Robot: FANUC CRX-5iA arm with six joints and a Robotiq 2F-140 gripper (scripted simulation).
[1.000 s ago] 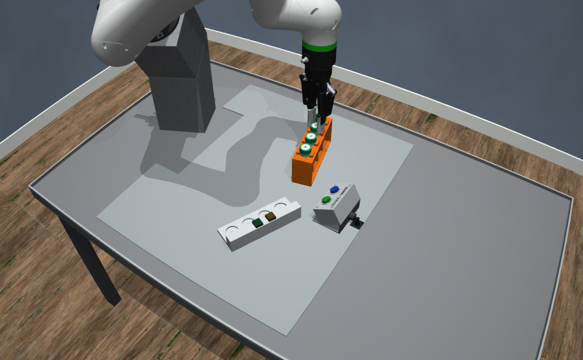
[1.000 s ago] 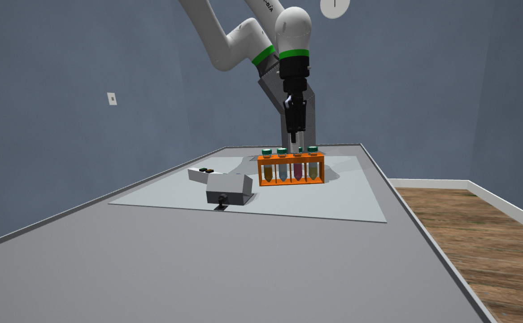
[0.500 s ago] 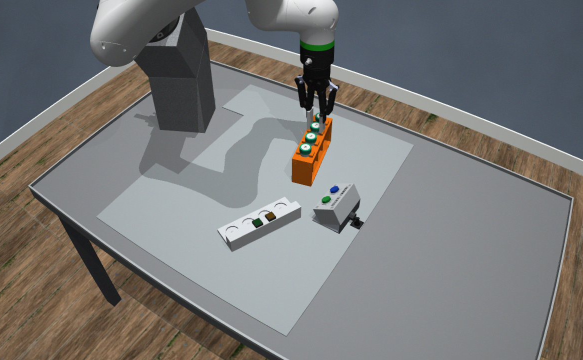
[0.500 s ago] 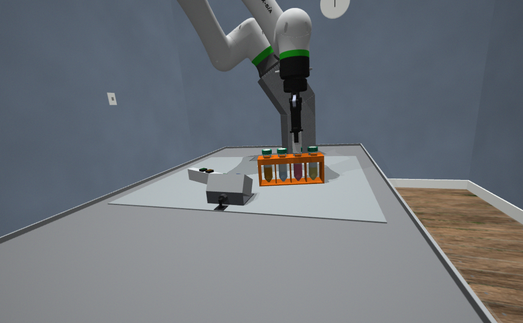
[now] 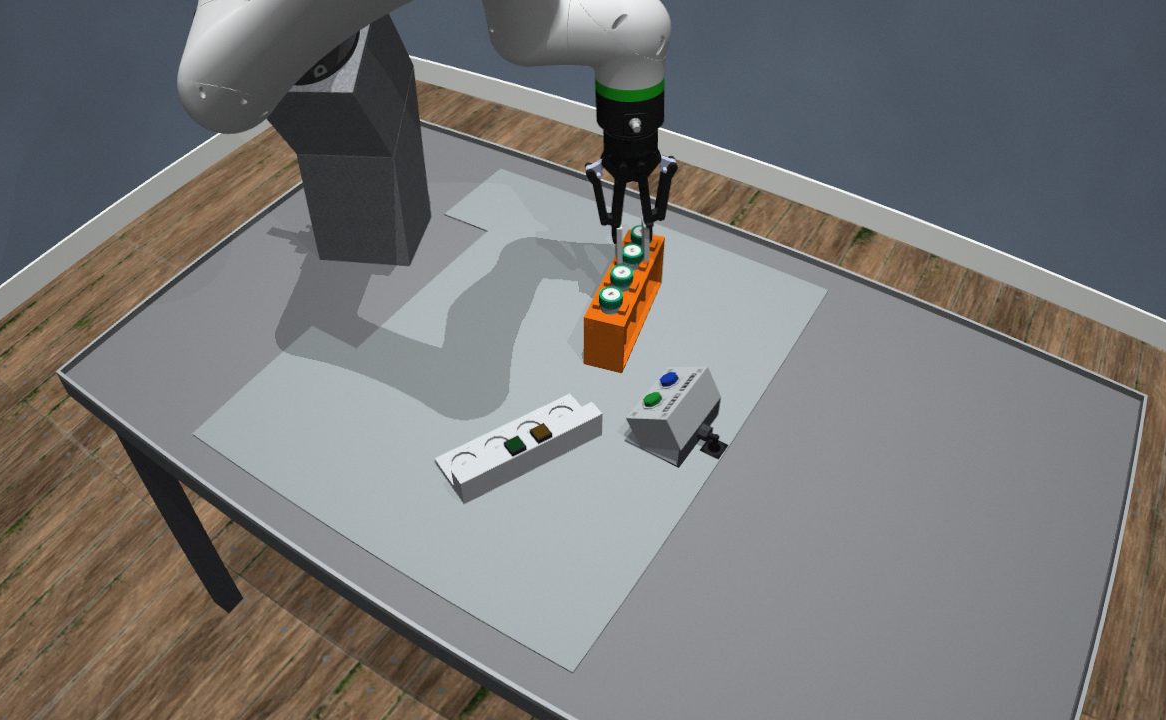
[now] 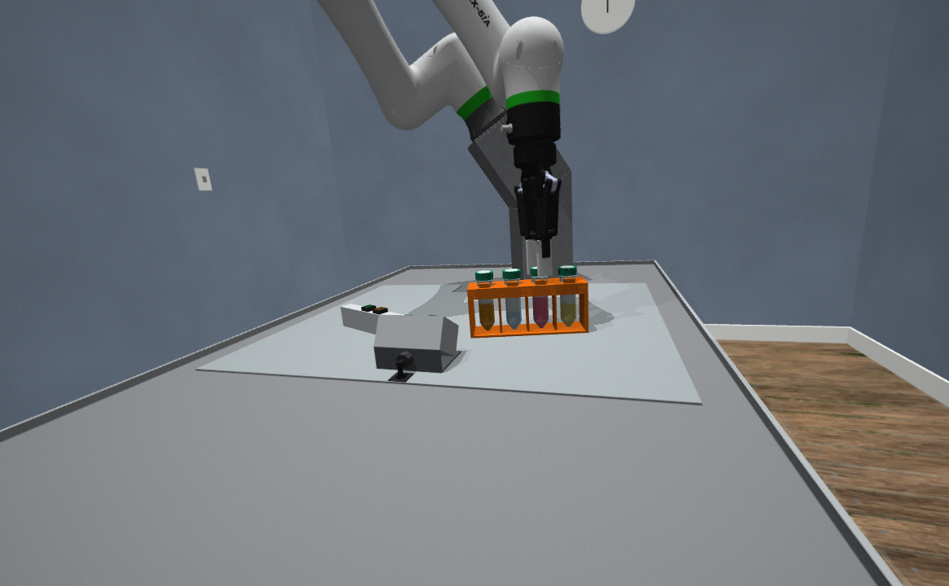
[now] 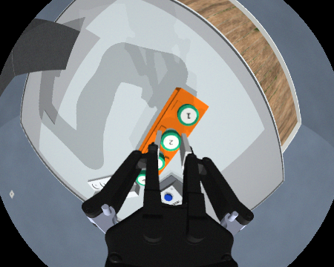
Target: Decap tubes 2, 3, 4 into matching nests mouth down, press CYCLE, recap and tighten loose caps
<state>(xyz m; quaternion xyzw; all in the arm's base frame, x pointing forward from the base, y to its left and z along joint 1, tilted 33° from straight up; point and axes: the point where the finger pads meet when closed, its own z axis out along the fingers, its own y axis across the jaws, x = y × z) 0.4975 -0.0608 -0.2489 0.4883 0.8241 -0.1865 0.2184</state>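
Observation:
The orange decapping station DS point(image 5: 609, 344) point(image 6: 529, 329) point(image 7: 160, 124) holds four tubes, each with a green cap on. My gripper point(image 5: 634, 245) point(image 6: 536, 264) point(image 7: 171, 139) points straight down over the second tube from the far end in the top view. It is shut on the cap of tube 2 point(image 5: 631, 253) point(image 7: 171, 142), which sits on its tube. The caps of tube 1 point(image 5: 639, 232) point(image 7: 188, 115), tube 3 point(image 5: 621, 275) and tube 4 point(image 5: 610, 297) stand free. The nests of the white cap tray CT point(image 5: 489, 472) are empty.
The grey key box point(image 5: 676, 428) point(image 6: 419, 338) stands right of the tray, with the blue key CYCLE point(image 5: 668, 377) and the green key READY point(image 5: 651, 399) on top. The green lamp point(image 5: 513, 445) and amber lamp point(image 5: 540, 433) on the tray console look dark. The arm's base point(image 5: 363, 179) stands at the back left.

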